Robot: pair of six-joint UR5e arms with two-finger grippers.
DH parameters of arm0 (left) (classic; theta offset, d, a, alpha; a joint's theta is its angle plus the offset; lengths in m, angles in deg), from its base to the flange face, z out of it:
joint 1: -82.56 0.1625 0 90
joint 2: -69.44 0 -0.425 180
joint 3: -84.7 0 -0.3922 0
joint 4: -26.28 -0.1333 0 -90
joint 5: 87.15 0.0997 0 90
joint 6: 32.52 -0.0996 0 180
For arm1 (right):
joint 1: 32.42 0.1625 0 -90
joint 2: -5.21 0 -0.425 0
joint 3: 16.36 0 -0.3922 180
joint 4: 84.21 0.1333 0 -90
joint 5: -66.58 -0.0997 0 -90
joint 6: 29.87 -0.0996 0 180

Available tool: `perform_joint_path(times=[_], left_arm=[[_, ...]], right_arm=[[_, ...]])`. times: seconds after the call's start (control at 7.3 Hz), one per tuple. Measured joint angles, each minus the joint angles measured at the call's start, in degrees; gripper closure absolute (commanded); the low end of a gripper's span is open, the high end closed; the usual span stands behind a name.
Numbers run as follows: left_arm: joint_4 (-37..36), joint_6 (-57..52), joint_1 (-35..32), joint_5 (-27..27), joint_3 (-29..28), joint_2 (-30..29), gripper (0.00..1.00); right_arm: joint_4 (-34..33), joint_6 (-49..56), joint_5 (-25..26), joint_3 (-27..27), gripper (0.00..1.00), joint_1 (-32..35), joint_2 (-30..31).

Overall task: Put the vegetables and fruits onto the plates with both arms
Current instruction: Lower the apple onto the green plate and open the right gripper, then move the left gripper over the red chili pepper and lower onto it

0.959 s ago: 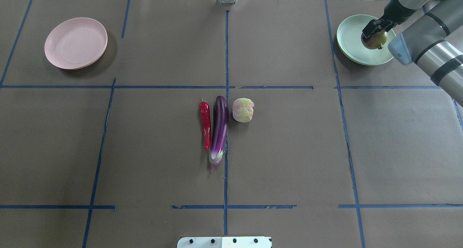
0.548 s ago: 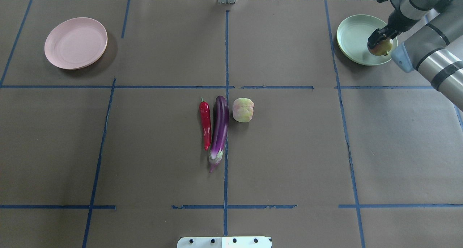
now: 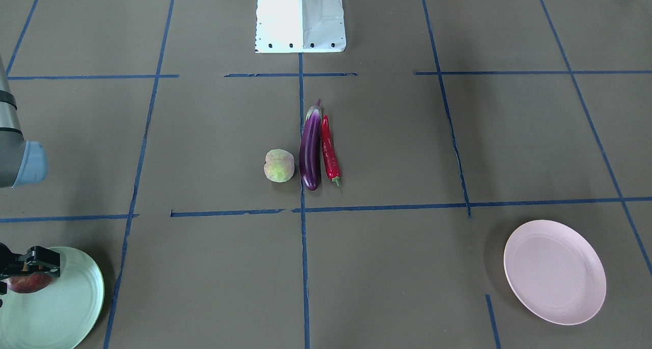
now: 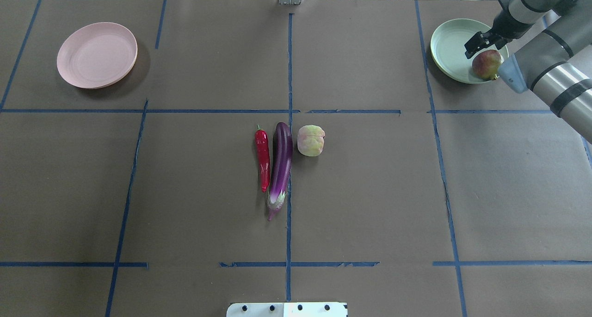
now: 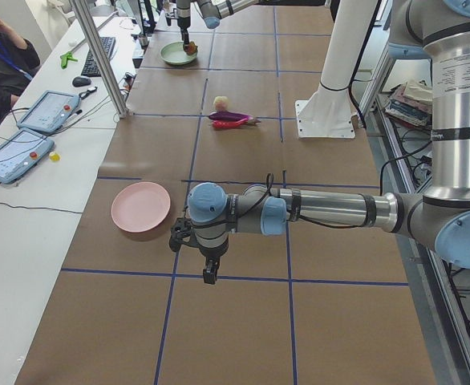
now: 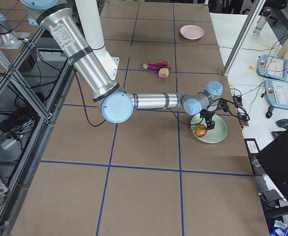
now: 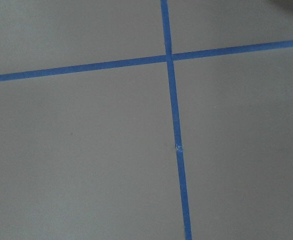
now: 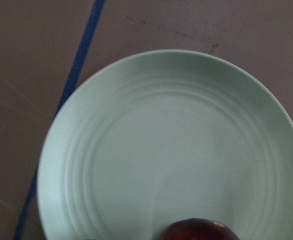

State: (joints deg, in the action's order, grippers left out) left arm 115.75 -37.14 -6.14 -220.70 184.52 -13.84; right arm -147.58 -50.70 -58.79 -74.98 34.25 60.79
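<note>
Mint plate (image 4: 451, 53): you find it in the upper right of the overhead view, on the brown worktop (image 4: 185, 192).
Dark red fruit (image 4: 486, 64): it lies on the mint plate, close to the rim at the plate's lower right in the overhead view, and nothing grips it.
Right claw (image 4: 477, 43): it hangs over the mint plate, just up and left of the dark red fruit in the overhead view. Its fingers stand apart and hold nothing.
Left claw (image 5: 209, 277): you see it only in the left side view, pointing down over bare worktop near the pink plate. You cannot tell there whether its fingers are spread or closed. Its wrist camera shows only brown paper and a cross of tape.
Pink plate (image 4: 97, 55): upper left of the overhead view.
Eggplant (image 4: 281, 164): centre of the overhead view, lying top to bottom, with its pale stem end toward the bottom.
Chili (image 4: 263, 159): just left of the eggplant and parallel to it, green stem at the top. You cannot tell whether they touch.
Peach-like fruit (image 4: 311, 140): just right of the eggplant's upper end.
Blue tape (image 4: 289, 76): it marks a grid across the worktop.
</note>
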Motion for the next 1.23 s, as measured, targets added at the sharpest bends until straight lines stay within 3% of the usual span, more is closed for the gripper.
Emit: perform_joint_path(times=[0.27,0.69,0.96,1.23], left_arm=[[0.0,0.29,1.22,0.25,1.24,-2.12,0.0],[1.58,2.37,2.96,-0.27,2.41,-9.81,0.0],[2.02,18.03,9.47,-1.09,6.24,-13.98,0.0],[1.9,36.1,20.67,-0.29,8.44,-21.32,0.0]], right_arm=[[-4.67,-2.58,-2.34,-5.53,0.0,1.77,0.48],[-8.48,4.35,-7.77,-13.03,0.0,9.05,7.2],[-12.66,10.67,-9.46,-20.95,0.0,13.62,15.94],[-19.41,16.75,-9.49,-30.27,0.0,16.99,25.82]])
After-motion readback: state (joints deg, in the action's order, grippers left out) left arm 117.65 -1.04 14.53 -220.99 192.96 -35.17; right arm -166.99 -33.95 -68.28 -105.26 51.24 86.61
